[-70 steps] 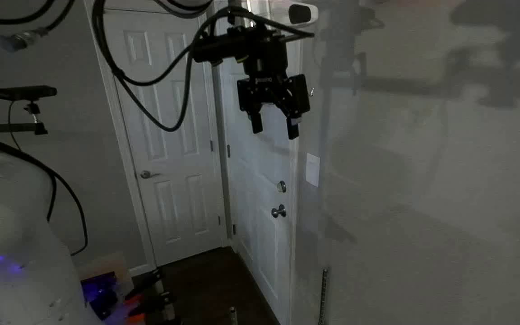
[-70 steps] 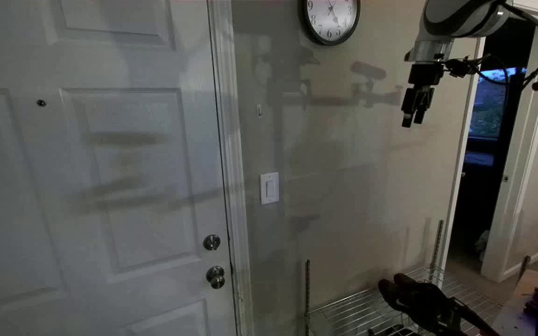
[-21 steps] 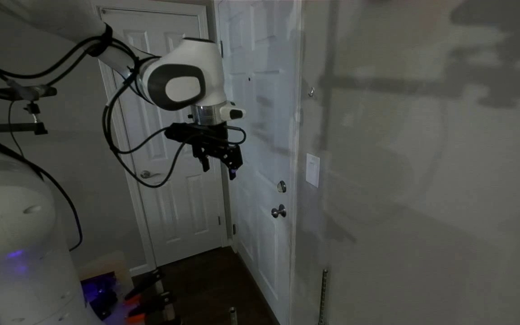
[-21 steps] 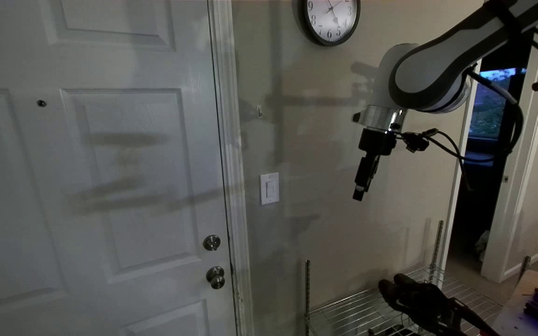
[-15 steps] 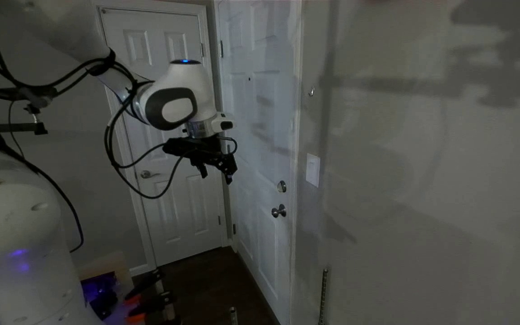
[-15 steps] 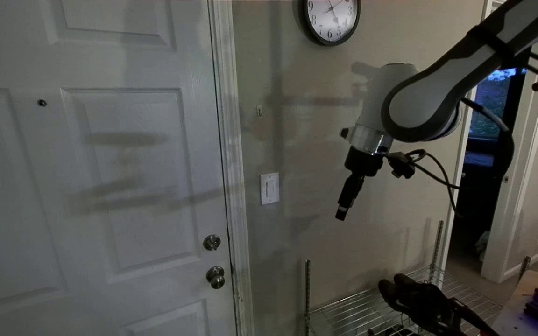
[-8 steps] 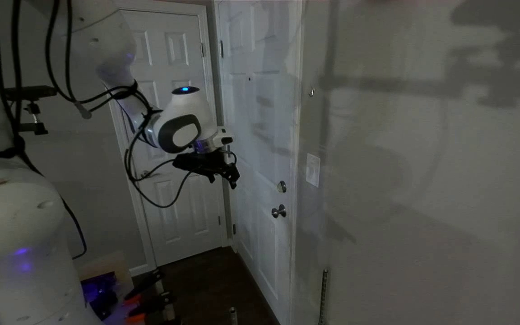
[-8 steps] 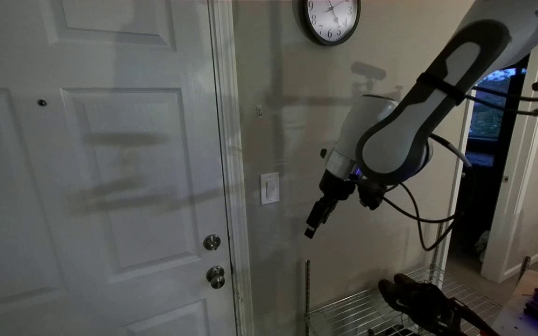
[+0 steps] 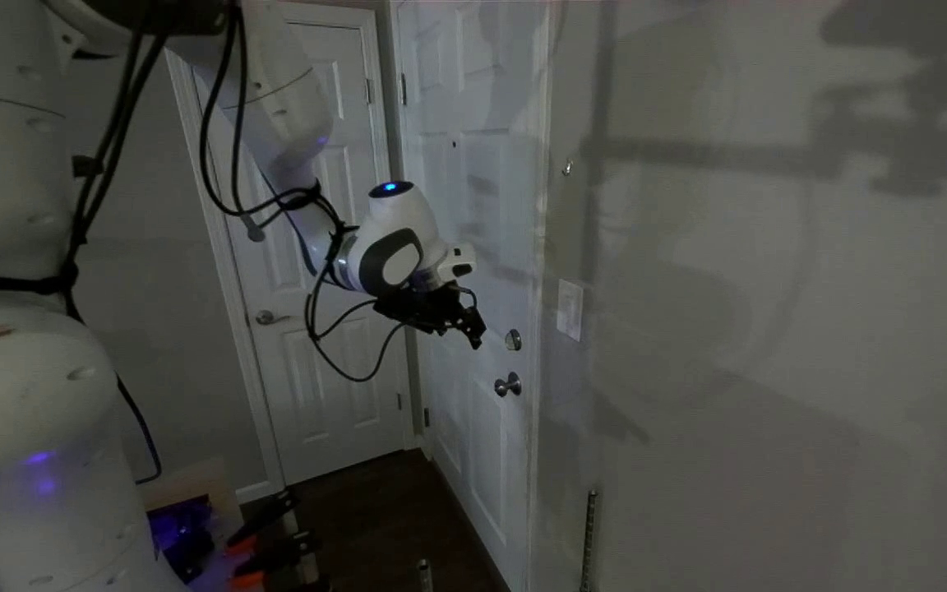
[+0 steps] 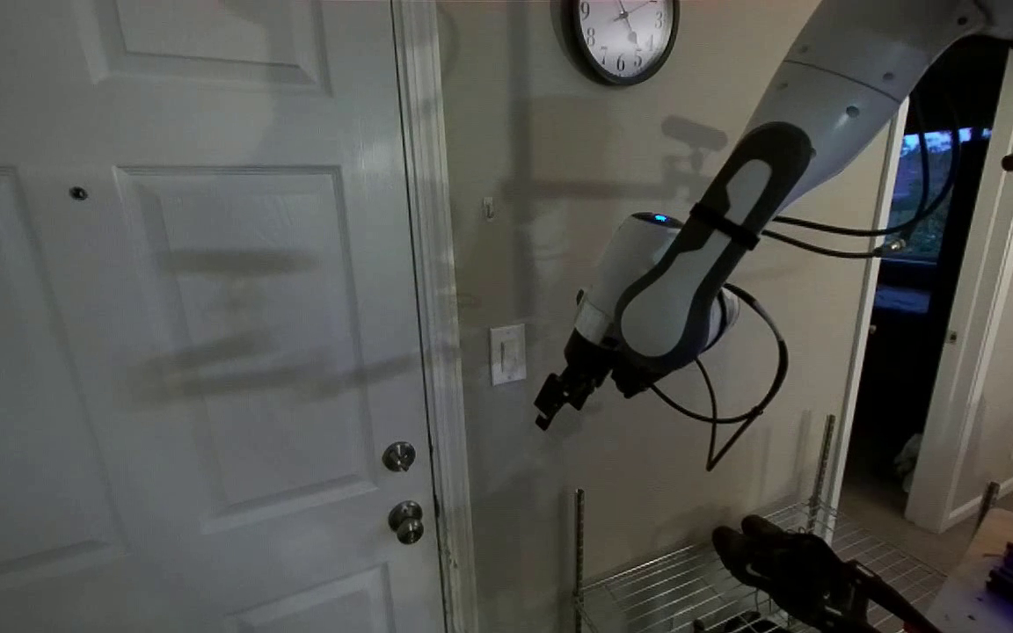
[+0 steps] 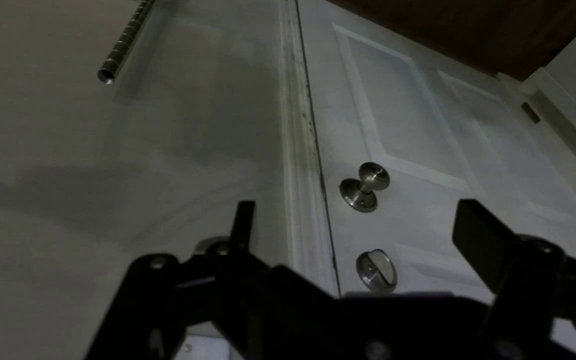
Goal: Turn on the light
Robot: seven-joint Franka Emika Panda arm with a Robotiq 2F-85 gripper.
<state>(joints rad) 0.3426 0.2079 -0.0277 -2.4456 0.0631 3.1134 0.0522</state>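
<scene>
Near the white switch plate (image 10: pixel 507 354), apart from it, your fingers (image 11: pixel 483 245) spread wide, gripping nothing, metal door knob (image 11: pixel 374 176) showing between them in your wrist view

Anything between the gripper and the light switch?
No obstacle shows: in an exterior view, only a strip of wall appears between the gripper and the light switch; the depth gap is unclear.
</scene>
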